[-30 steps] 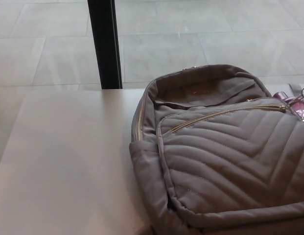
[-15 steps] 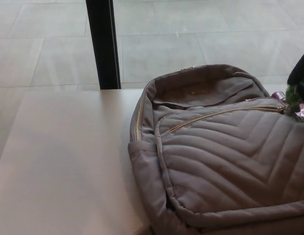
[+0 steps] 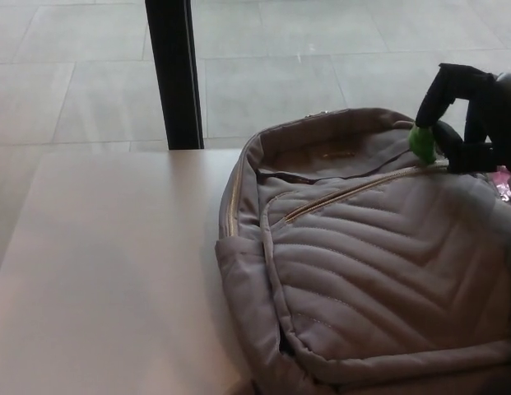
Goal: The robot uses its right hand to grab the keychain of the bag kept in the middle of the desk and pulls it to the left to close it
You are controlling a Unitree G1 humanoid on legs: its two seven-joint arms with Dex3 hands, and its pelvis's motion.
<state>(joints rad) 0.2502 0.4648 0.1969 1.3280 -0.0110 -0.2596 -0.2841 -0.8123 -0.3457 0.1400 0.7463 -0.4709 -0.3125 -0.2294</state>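
Note:
A grey quilted backpack (image 3: 378, 271) lies on the white desk (image 3: 115, 271), filling the right half of the head view. Its gold front zipper (image 3: 354, 191) runs up to the right. My black right hand (image 3: 465, 119), with a green tip, has come in from the upper right and sits over the right end of that zipper. A bit of the pink keychain (image 3: 503, 183) shows just below and to the right of the hand; the rest of it and the zipper pull are hidden by the hand. My left hand does not show.
A black post (image 3: 174, 74) stands behind the desk's far edge, left of the bag. Grey tiled floor (image 3: 304, 74) lies beyond. The panel below the bag's top edge sags.
My right hand has come further in from the right edge, moving left and up over the zipper's right end. It now covers most of the pink keychain. The bag has hardly moved.

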